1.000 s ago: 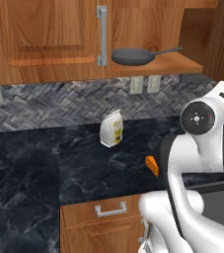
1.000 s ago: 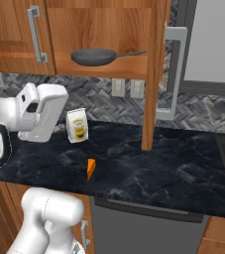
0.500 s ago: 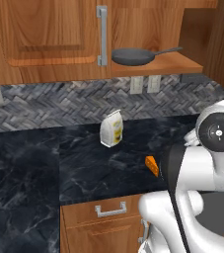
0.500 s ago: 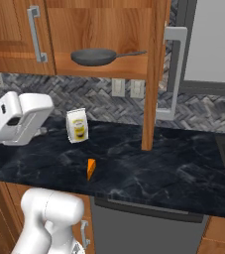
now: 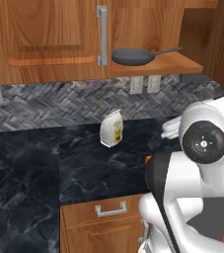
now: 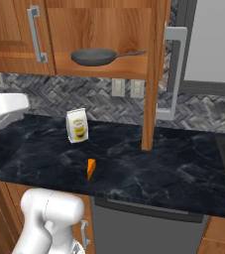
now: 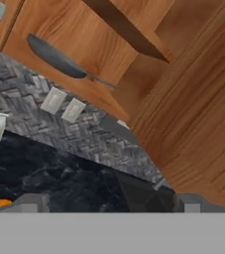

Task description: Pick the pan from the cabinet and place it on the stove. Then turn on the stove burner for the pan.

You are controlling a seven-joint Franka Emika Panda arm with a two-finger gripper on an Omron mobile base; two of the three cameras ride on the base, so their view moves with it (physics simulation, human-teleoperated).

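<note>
The pan [image 5: 132, 56] [image 6: 93, 56] lies on the shelf of the open cabinet [image 5: 175, 63] [image 6: 104, 30], its thin handle pointing right. Seen from the hand, the pan [image 7: 54, 58] sits tilted at the upper left, far off, under the cabinet's wood [image 7: 183, 99]. My gripper [image 7: 109, 203] is open, its two dark fingertips [image 7: 32, 202] wide apart with nothing between them. It hangs low over the black counter, well below and short of the pan. The white hand [image 6: 6, 106] pokes in from the left edge. The stove is partly in view at the counter's right edge.
A small white and yellow bag [image 5: 112, 128] [image 6: 77, 125] stands on the counter, an orange wedge [image 6: 91, 168] in front of it. The cabinet's open door [image 6: 153, 74] juts out edge-on, its silver handle [image 6: 173, 74] beside it. The left door [image 5: 44, 34] is shut.
The arm has folded downward: the hand sank and slid left in the right base view, and the round joint dropped right in the left one. The jaws stayed open; pan unmoved.
</note>
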